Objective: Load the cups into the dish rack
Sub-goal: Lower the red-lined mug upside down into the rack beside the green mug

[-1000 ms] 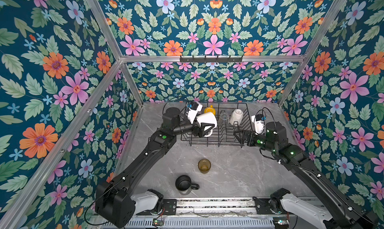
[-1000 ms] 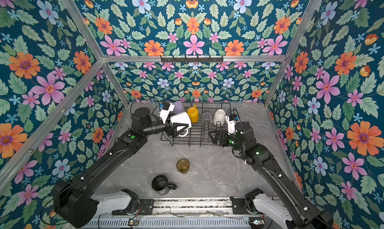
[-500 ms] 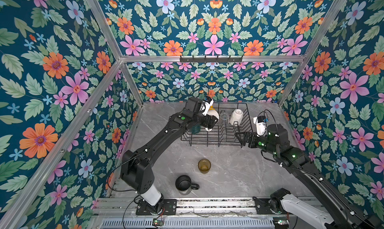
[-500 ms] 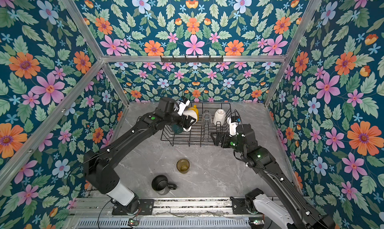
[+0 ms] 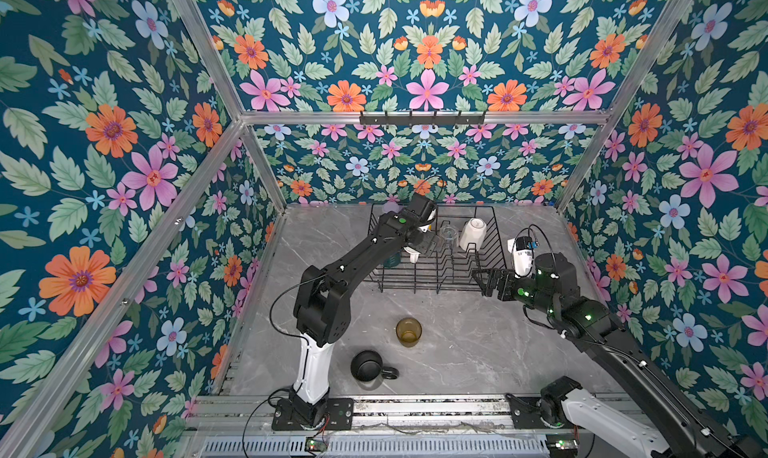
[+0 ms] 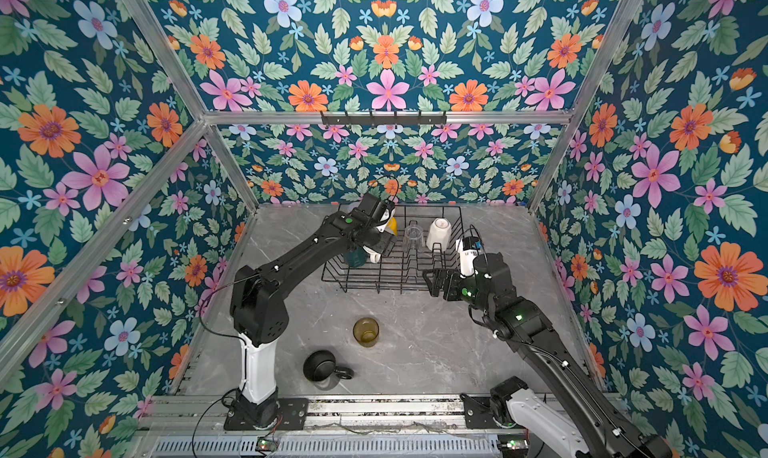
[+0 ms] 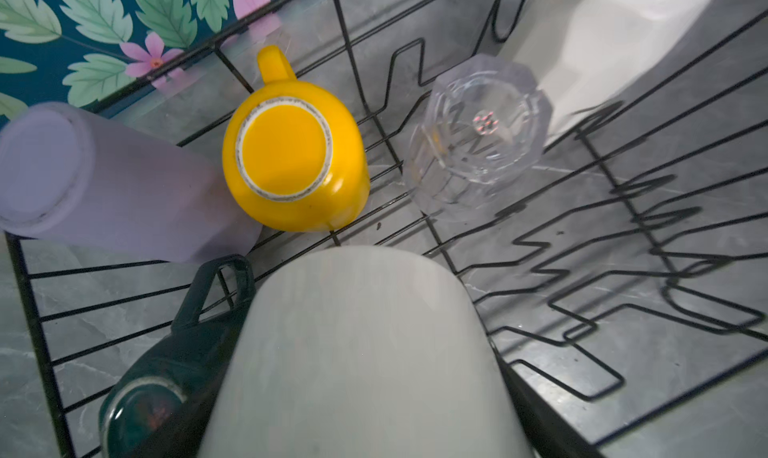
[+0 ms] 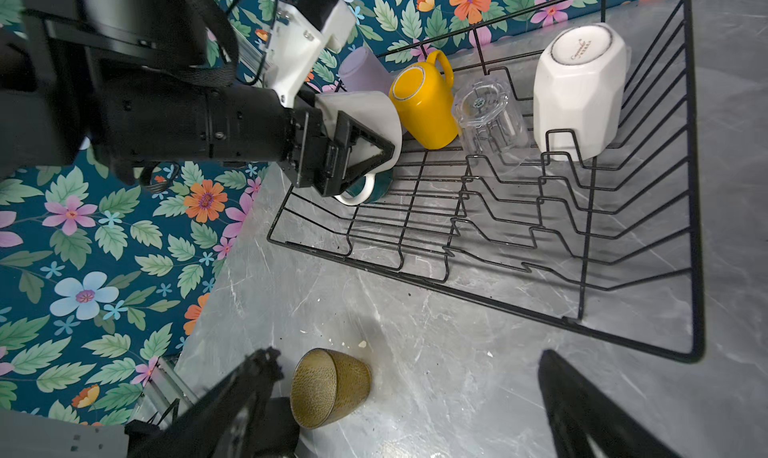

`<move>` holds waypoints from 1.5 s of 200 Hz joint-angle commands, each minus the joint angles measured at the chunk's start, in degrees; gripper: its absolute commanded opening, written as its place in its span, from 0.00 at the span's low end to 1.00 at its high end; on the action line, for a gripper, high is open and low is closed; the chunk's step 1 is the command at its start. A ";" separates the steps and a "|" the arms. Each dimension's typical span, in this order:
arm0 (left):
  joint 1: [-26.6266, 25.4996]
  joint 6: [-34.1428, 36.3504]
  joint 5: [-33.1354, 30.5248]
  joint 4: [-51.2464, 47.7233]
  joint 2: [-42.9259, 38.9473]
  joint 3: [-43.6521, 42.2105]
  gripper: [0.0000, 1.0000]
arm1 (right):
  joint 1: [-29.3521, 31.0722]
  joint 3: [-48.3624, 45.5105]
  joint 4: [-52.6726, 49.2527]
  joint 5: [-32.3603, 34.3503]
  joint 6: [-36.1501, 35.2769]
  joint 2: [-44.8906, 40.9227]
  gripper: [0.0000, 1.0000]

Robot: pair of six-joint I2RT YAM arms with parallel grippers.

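My left gripper [image 8: 376, 132] is shut on a white mug [image 7: 361, 352], held bottom-up over the left part of the black wire dish rack [image 5: 419, 283], right beside a teal mug [image 7: 166, 377]. Further back in the rack, upside down, are a lilac tumbler [image 7: 104, 182], a yellow mug [image 7: 295, 161], a clear glass [image 7: 478, 136] and a faceted cream-white mug [image 8: 577, 86]. An amber glass [image 5: 408, 331] and a black mug [image 5: 368, 365] stand on the table in front. My right gripper [image 5: 484, 281] hangs open and empty at the rack's front right corner.
The grey marble table [image 5: 478, 344] is closed in by floral walls on three sides. A metal rail [image 5: 415, 406] with both arm bases runs along the front edge. The rack's upright prongs [image 8: 498, 194] fill its middle and right.
The left arm has lowered and reached deeper over the rack, carrying the white mug back and down beside the teal mug. The right gripper has barely moved.
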 commanded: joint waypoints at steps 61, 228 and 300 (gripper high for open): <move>-0.04 1.52 -2.21 -2.88 6.61 4.85 0.00 | 0.04 -1.08 0.97 0.04 1.20 -0.22 0.99; 1.36 -0.50 -2.45 -5.64 14.09 7.75 0.08 | 0.08 -2.02 1.93 -1.32 2.75 -0.12 0.99; 1.45 -1.16 -2.45 -6.07 13.55 7.58 0.64 | 0.05 -2.21 2.40 -1.54 2.98 0.23 0.99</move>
